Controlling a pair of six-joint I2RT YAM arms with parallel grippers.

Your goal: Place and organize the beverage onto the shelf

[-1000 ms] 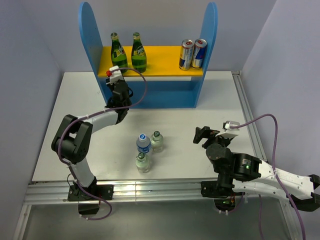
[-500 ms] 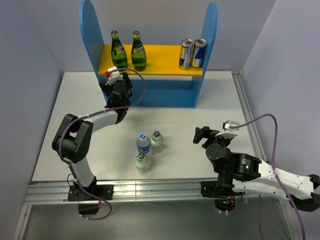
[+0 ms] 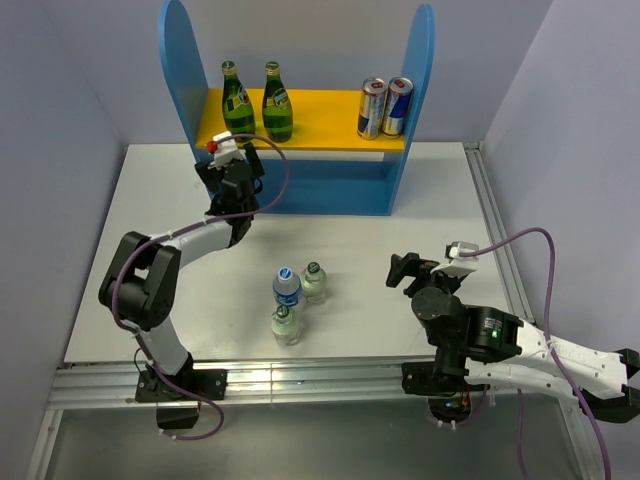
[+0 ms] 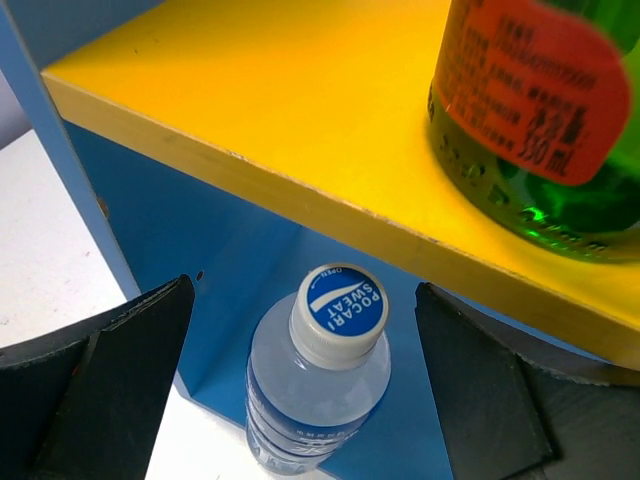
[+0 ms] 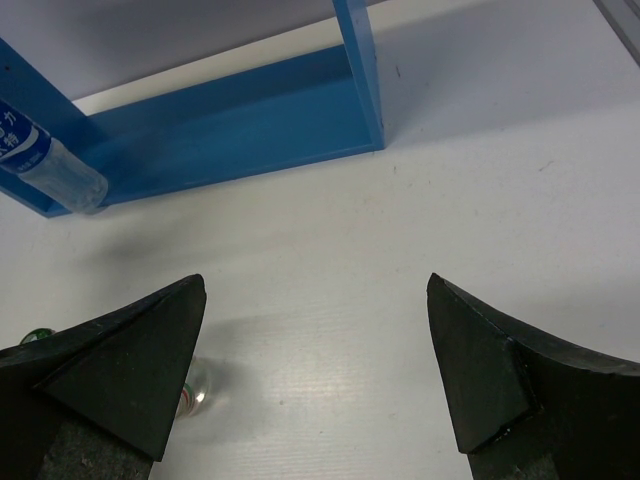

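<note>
Three drinks stand on the table [image 3: 420, 200] nearest the arm bases, left of the right gripper [image 5: 316, 283]: a blue-capped bottle [image 3: 286, 288], a green-capped bottle [image 3: 314, 283] and a second green-capped bottle [image 3: 285, 326]. That gripper's jaws are spread, with nothing between them.

Farther out, the left gripper [image 4: 305, 290] is spread wide around a water bottle [image 4: 318, 385], and neither finger touches it. The bottle stands on the shelf [image 3: 300, 190] base near its front lip, cap just under the yellow board [image 4: 250, 110]. A green bottle [image 4: 540, 120] stands above and to the right of the gripper.

A finger brushing the water bottle on the way out would likely tip it off the lip. A raised wrist could strike the board and rock the green bottle.
</note>
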